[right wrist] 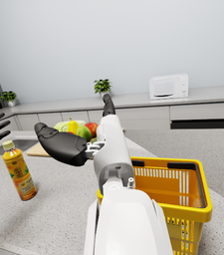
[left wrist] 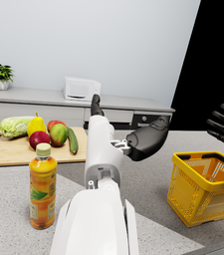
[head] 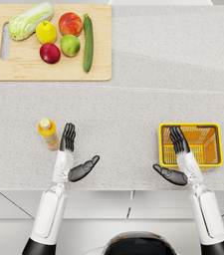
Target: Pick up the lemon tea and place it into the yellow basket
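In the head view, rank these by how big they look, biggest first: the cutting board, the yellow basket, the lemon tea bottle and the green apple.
1. Cutting board
2. Yellow basket
3. Lemon tea bottle
4. Green apple

The last two look close; the bottle is seen steeply from above.

Speckled grey counter (head: 133, 109) carries: cutting board (head: 101, 60) far left, lemon tea (head: 49, 133), yellow basket (head: 190, 144) right.
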